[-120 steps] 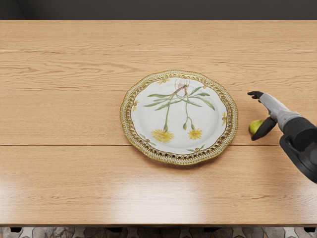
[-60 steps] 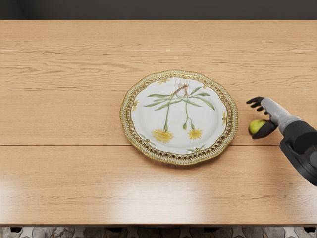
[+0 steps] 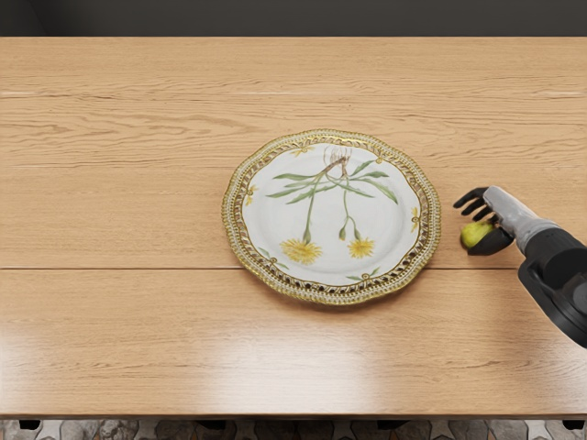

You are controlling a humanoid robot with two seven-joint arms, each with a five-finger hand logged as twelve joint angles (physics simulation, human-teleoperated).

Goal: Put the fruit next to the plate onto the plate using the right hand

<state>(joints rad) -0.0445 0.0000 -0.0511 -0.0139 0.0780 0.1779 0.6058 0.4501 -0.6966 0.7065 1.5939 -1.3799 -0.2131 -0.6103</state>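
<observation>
A small yellow-green fruit (image 3: 474, 233) lies on the table just right of the plate. The plate (image 3: 417, 188) is round, white, with a gold lattice rim and painted yellow flowers, and nothing lies on it. My right hand (image 3: 479, 223) reaches in from the right edge and is open at the fruit: dark fingers spread above its top and the thumb sits under its right side. The fruit rests at table level, a small gap from the plate's rim.
The wooden table (image 3: 138, 183) stretches wide to the left and in front of the plate. Its front edge runs along the bottom of the view. The right forearm (image 3: 555, 275) crosses the lower right corner.
The right hand dropped lower over the fruit and its fingers are still spread open above it. The fruit and plate have stayed in place.
</observation>
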